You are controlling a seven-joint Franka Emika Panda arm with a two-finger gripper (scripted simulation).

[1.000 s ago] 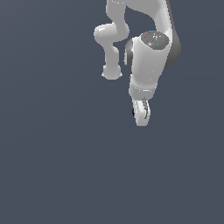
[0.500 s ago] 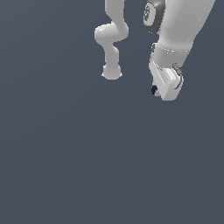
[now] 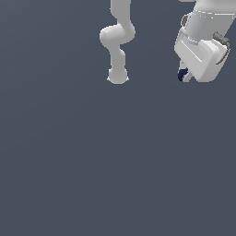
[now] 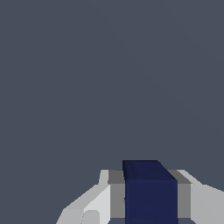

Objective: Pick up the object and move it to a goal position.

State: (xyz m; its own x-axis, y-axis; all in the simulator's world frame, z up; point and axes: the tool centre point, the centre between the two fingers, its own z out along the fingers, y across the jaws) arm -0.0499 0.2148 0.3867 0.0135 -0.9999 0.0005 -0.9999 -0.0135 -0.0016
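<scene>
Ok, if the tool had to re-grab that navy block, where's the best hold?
Much as now: the tool is shut on the block, one pad on each flat opposite side, centred. The block is a plain cube, so parallel faces suit it; come from straight above.

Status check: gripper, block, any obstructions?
Gripper shut on navy block. Block clamped between the pads, off the floor. Nothing visible in the way.

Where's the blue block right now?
The blue block is clamped in the gripper, near the upper edge on the exterior view's right, to the right of the arm's base.
</scene>
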